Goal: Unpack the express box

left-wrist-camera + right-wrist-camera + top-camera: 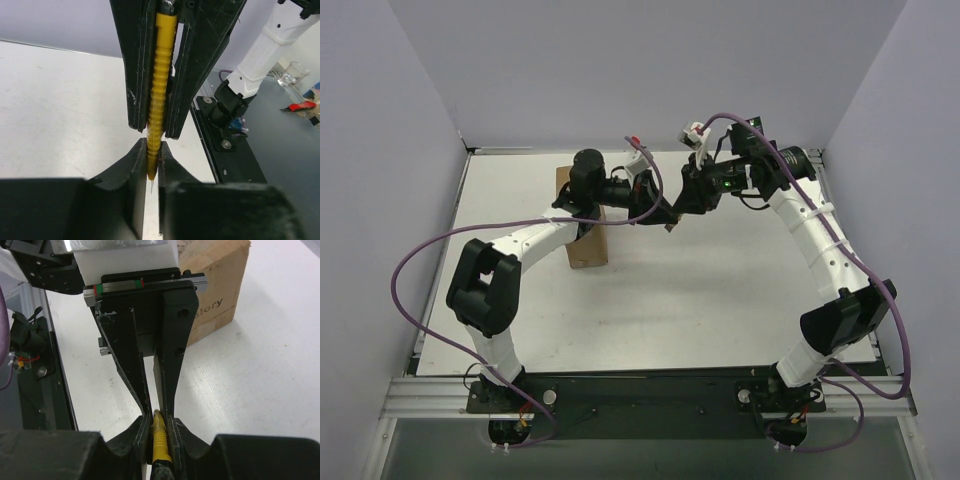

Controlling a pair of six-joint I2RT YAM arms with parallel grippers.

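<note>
The white table (720, 300) fills the floor of the scene, with both arms bolted at its near edge. The left arm (520, 250) and right arm (820, 240) both reach to the far middle, where their wrists meet above the surface. The express box (586, 250) lies on the far left part of the table, partly hidden under the left arm's forearm. It is apart from both grippers, and dark print shows on one side. The left gripper (152, 146) has its fingers pressed onto the thin end of the yellow utility knife (161, 75). The right gripper (158, 422), facing it tip to tip, is clamped on the knife's ribbed body. The knife hangs off the table between them.
</note>
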